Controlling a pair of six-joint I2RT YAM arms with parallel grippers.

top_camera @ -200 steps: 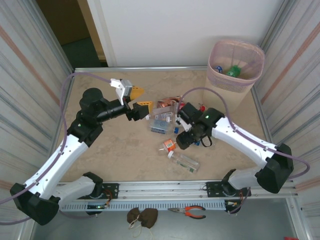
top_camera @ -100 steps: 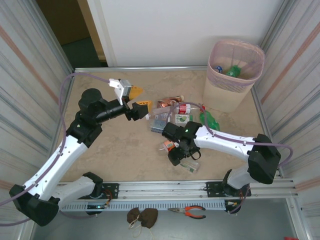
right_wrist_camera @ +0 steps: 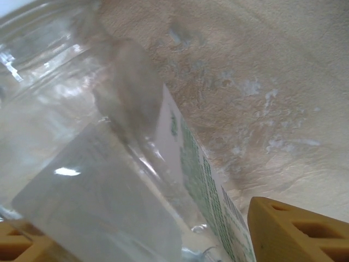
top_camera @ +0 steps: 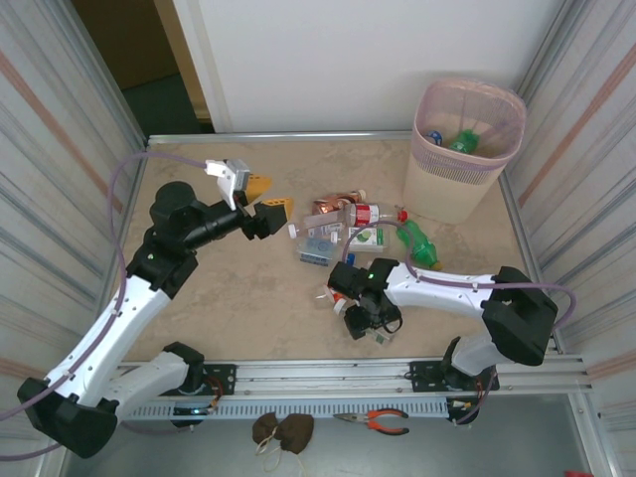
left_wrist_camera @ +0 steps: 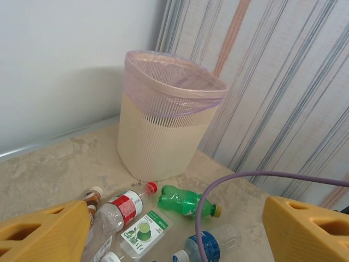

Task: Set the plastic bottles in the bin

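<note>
Several plastic bottles lie in a heap [top_camera: 333, 231] mid-table, among them a red-label one [top_camera: 360, 214] [left_wrist_camera: 122, 207] and a green one [top_camera: 417, 246] [left_wrist_camera: 185, 201]. The beige bin [top_camera: 465, 164] [left_wrist_camera: 163, 125] with its pink liner stands at the back right and holds a few bottles. My left gripper [top_camera: 270, 196] [left_wrist_camera: 174, 240] hovers open just left of the heap. My right gripper [top_camera: 370, 323] [right_wrist_camera: 152, 240] is down near the front edge, its fingers straddling a clear bottle [top_camera: 383, 333] [right_wrist_camera: 109, 164] with a green-printed label. Whether the fingers press on it I cannot tell.
Striped walls close in both sides of the table. The right arm's purple cable [left_wrist_camera: 218, 191] arcs over the bottles near the bin. Orange-handled pliers [top_camera: 373, 422] and a brown pouch [top_camera: 281, 429] lie below the front rail.
My right arm swung from the heap down toward the front edge and lowered over the clear bottle, its jaws narrowing. The left gripper drifted slightly left.
</note>
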